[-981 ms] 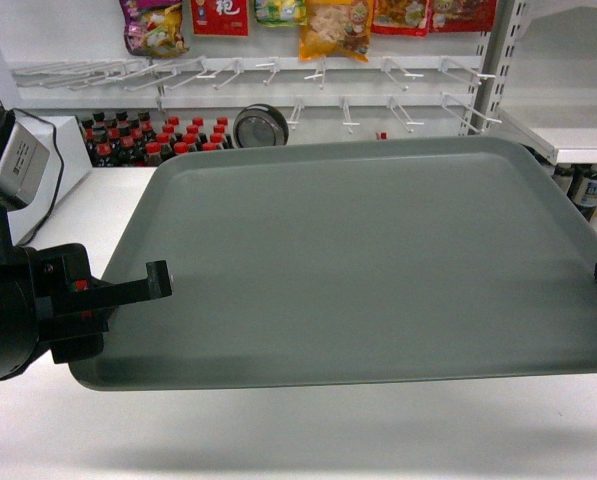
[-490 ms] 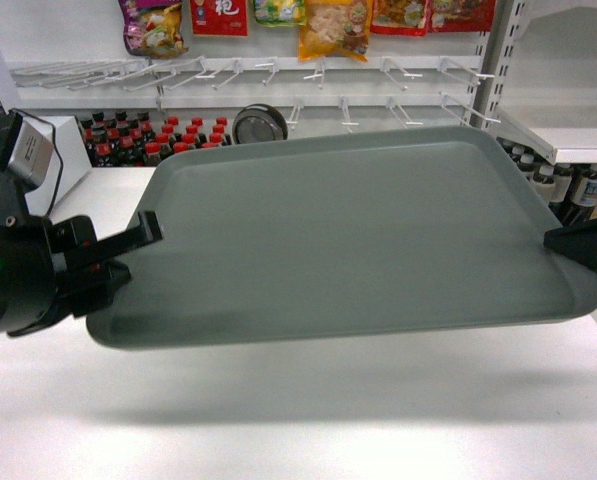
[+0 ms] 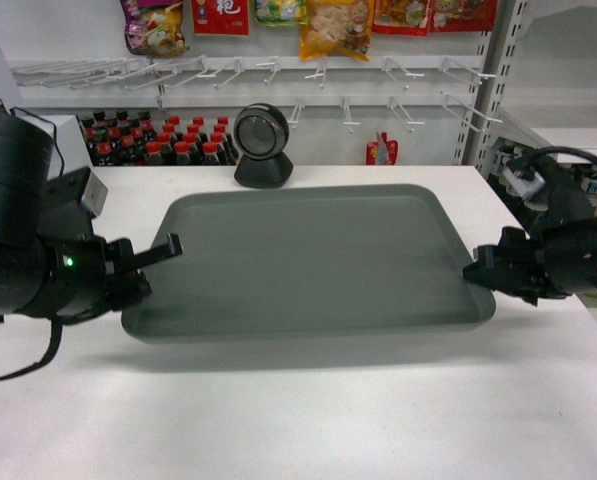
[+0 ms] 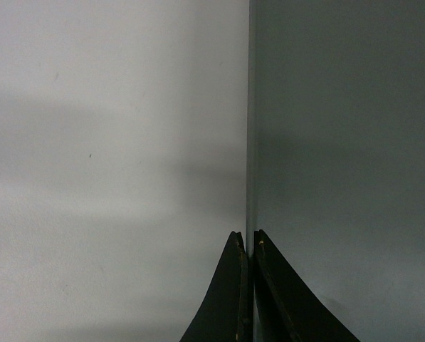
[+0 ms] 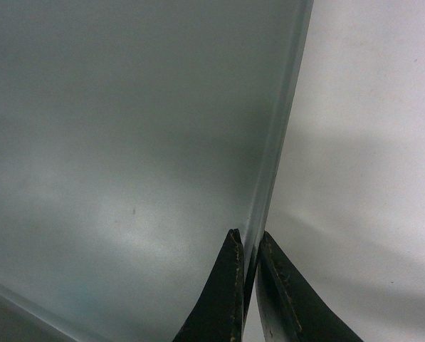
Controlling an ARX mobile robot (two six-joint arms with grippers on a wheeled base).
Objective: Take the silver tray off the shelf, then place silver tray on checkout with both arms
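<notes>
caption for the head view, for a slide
Both grippers, left and right, clamp the silver tray over the checkout.

Setting: retail shop, checkout area. Evidence: white checkout [image 3: 308, 420] counter top across the near field; far wall fitted with rows of white peg hooks [image 3: 278, 72], colourful snack packets [image 3: 333, 25] hanging above them; dark bottles with red caps [image 3: 153, 145] ranked far left behind the counter; white shelf [image 3: 568, 135] boards on perforated uprights, far right; round black scanner-like device [image 3: 261, 145] standing at the counter's far edge.
</notes>
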